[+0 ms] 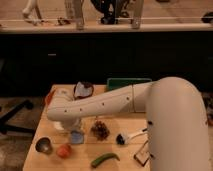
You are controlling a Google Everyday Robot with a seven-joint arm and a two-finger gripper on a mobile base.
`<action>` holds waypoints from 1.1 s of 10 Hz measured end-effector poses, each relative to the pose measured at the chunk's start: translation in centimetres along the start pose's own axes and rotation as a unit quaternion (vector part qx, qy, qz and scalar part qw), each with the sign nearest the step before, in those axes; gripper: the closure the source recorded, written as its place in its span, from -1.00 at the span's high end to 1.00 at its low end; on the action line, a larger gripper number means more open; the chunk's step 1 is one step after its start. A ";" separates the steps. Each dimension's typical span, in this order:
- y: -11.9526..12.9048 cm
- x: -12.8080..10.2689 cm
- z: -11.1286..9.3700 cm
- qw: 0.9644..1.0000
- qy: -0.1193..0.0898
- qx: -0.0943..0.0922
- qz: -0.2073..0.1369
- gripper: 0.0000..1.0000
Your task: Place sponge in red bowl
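Note:
The sponge is a small light-blue pad hanging just above the wooden table, left of centre. My gripper comes down onto it from the white arm and is shut on it. The red bowl shows only as an orange-red sliver at the table's left edge. The arm's bend covers the rest of it. The sponge is nearer the camera than the bowl and a little to its right.
A dark brown bowl and a green tray stand at the back. A steel cup, an orange-red fruit, a green vegetable, a brown cluster and a dark brush lie on the table.

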 end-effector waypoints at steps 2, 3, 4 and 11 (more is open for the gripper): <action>-0.5 0.8 -0.8 1.000 0.007 -0.003 -0.008 -1.00; -0.7 1.1 -1.1 1.000 0.011 -0.004 -0.011 -1.00; -0.9 1.4 -1.4 1.000 0.014 -0.005 -0.013 -1.00; -3.5 4.3 -3.2 0.998 0.028 -0.017 -0.045 -1.00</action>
